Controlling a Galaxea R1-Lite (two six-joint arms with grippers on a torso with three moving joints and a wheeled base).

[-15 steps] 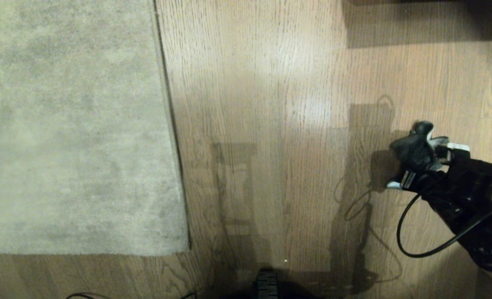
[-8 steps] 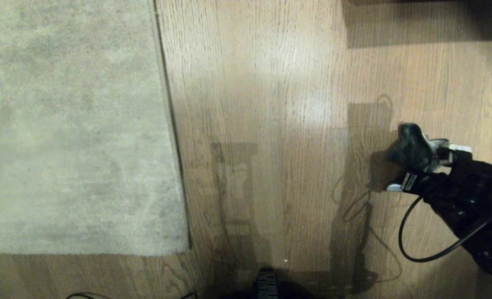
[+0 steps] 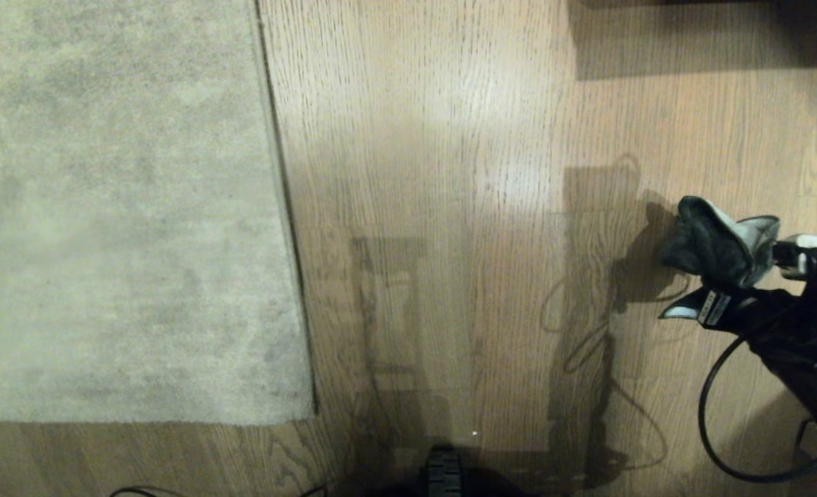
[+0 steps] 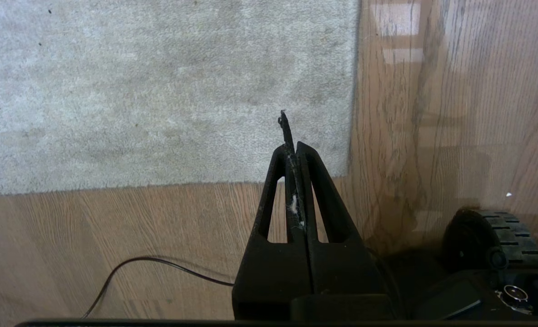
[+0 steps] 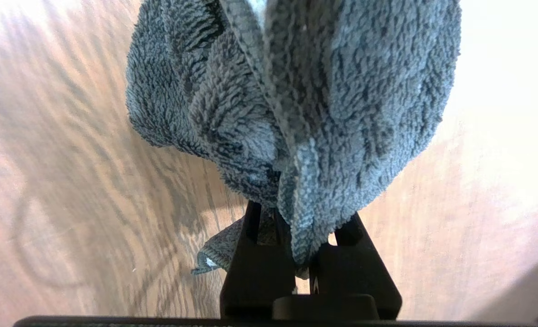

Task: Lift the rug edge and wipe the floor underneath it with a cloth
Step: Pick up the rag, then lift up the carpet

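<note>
Right gripper (image 5: pixel 291 254) is clamped on the cloth (image 3: pixel 715 241), off at the robot's right over bare floor (image 3: pixel 450 172). Rug edge (image 3: pixel 291 276) lies flat, well apart (no lift yet). Left gripper (image 4: pixel 292 150), jaws together, hangs near the corner; wiping remains.

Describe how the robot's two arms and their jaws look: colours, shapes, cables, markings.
The right gripper is black, with white tips on its two tapered fingers and a small white label with dark print. A black cable loops from the bulky black arm behind it. The left gripper is plain black too: two slim, hollowed triangular jaws narrowing to points, with pale lint along the seam between them.
</note>
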